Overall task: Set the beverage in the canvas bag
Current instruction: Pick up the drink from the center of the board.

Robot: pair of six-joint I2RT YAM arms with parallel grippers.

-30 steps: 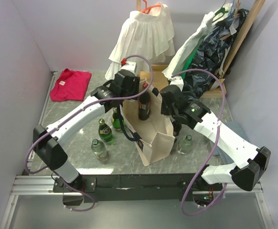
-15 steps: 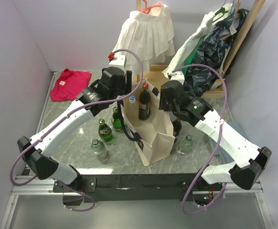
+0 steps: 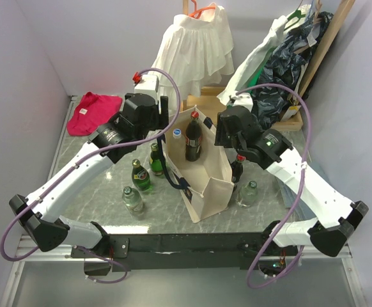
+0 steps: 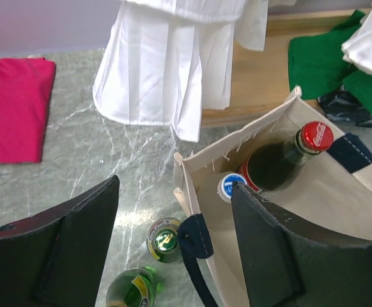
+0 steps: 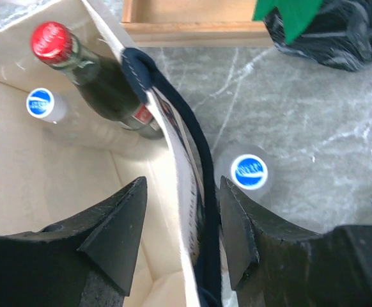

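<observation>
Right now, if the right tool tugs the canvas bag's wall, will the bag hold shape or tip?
The canvas bag probably flexes: its thin wall curves below the right tool. Tipping seems unlikely; the red-capped bottle and blue-capped bottle inside weigh it down. Its navy strap looks floppy.

A magenta cloth lay flat at the marble table's far left. A white ruffled garment hung on an orange hanger behind, with a green cloth on a wooden tray beside it.
</observation>
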